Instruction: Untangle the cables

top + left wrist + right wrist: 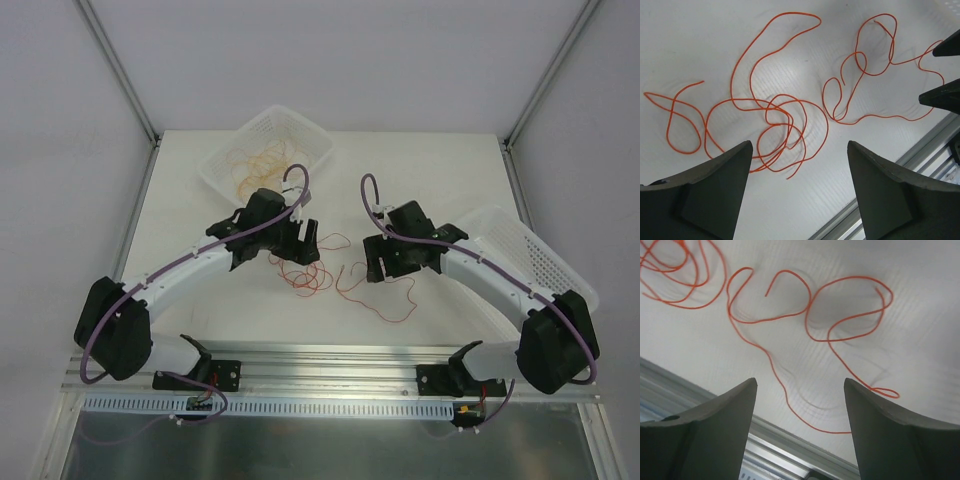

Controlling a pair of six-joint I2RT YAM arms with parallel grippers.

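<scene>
Thin orange cables lie loose on the white table. One tangle of loops (305,277) (771,122) lies just below my left gripper (296,246) (799,145), which hangs above it, open and empty. A separate curly strand (385,300) (807,310) (860,62) runs under my right gripper (385,264) (800,382), also open with nothing between its fingers. The tangle shows at the top left of the right wrist view (695,282). My right gripper's fingertips (942,95) show at the right edge of the left wrist view.
A white mesh basket (232,140) at the back holds more orange cables (255,165). A second white basket (540,255) sits at the right, partly under the right arm. The metal rail of the table's near edge (330,365) runs close in front of the cables.
</scene>
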